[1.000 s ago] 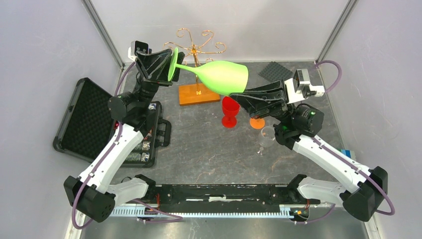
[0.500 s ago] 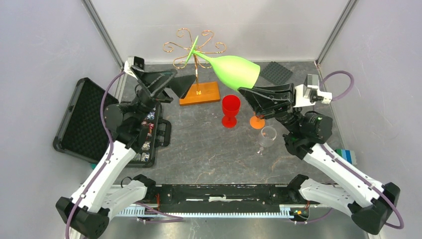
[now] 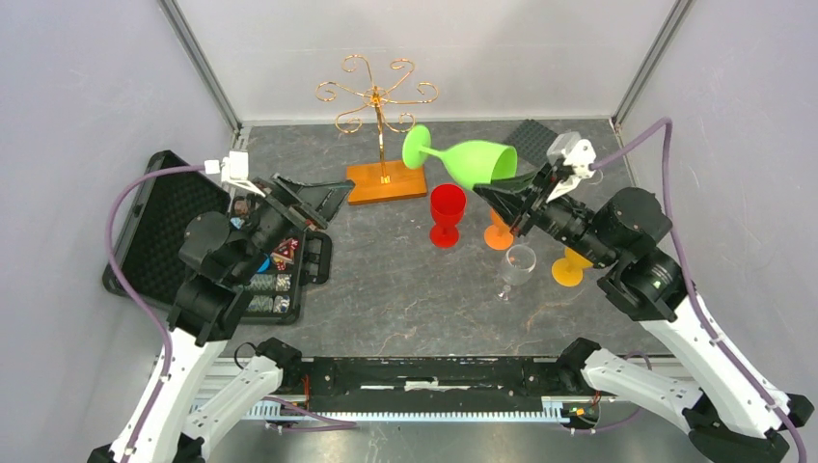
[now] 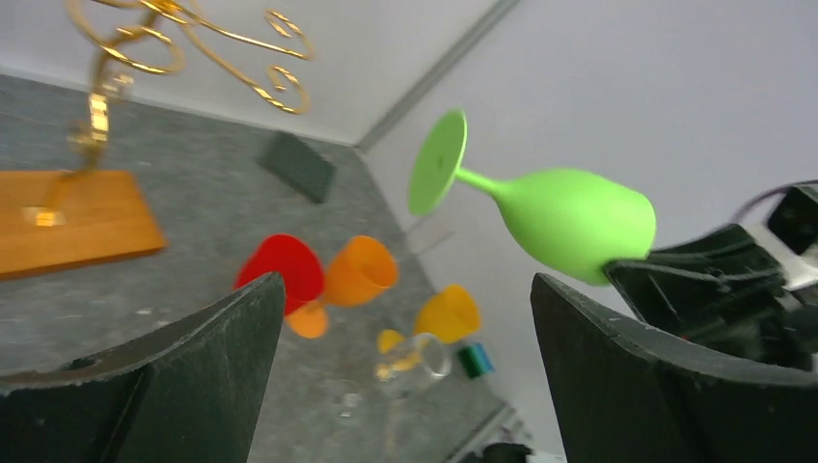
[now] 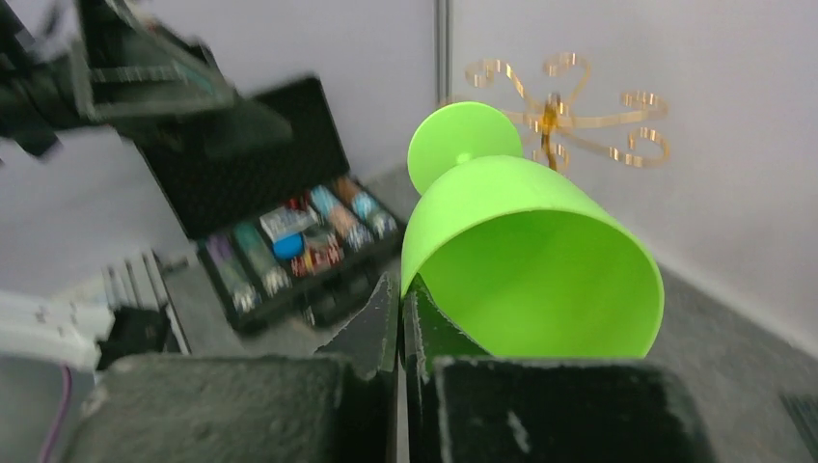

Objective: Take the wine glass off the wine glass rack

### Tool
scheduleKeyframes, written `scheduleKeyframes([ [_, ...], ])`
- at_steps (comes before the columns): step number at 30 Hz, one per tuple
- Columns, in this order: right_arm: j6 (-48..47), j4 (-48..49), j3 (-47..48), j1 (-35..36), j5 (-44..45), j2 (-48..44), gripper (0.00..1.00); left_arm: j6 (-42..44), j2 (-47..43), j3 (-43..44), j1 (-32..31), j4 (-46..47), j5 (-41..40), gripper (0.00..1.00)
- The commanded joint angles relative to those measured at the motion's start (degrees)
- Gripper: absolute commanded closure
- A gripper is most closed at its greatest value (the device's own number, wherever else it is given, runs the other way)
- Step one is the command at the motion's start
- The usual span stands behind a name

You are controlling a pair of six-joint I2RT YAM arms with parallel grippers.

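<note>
The green wine glass [image 3: 473,162] hangs in the air on its side, foot toward the rack, clear of the gold wine glass rack [image 3: 378,96] on its wooden base [image 3: 386,181]. My right gripper [image 3: 504,189] is shut on the glass's rim, one finger inside the bowl [image 5: 526,251] and one outside; its tips meet on the wall [image 5: 400,289]. My left gripper [image 3: 320,197] is open and holds nothing, at the left over the black case. In its view the glass [image 4: 569,217] floats right of the rack [image 4: 183,39], with its gripper [image 4: 405,282] wide apart.
Red [image 3: 447,212], orange [image 3: 498,231], clear [image 3: 518,265] and yellow-orange [image 3: 569,265] glasses stand on the table below the held glass. An open black case [image 3: 174,227] with small items lies at the left. A dark studded plate [image 3: 531,135] lies at the back right.
My left gripper let go of the glass's foot, opened wide and moved lower. My right gripper carried the green glass away from the rack, rightward and lower.
</note>
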Motion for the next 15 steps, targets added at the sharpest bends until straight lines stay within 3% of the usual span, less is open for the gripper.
scheduleKeyframes([
  [1, -10.4, -24.8, 5.6, -0.2, -1.1, -0.1, 1.0, 16.3, -1.1, 3.3, 0.1, -11.0, -11.2, 0.0],
  [7, -14.9, -34.3, 5.2, -0.2, -1.4, 3.8, 1.0, 19.4, -0.8, 3.9, 0.1, -11.7, -13.6, 0.0],
  [15, -18.6, -37.5, 0.9, 0.7, -3.1, 10.8, 1.0, 20.9, 0.5, 3.3, 0.1, -12.1, -13.0, 0.0],
])
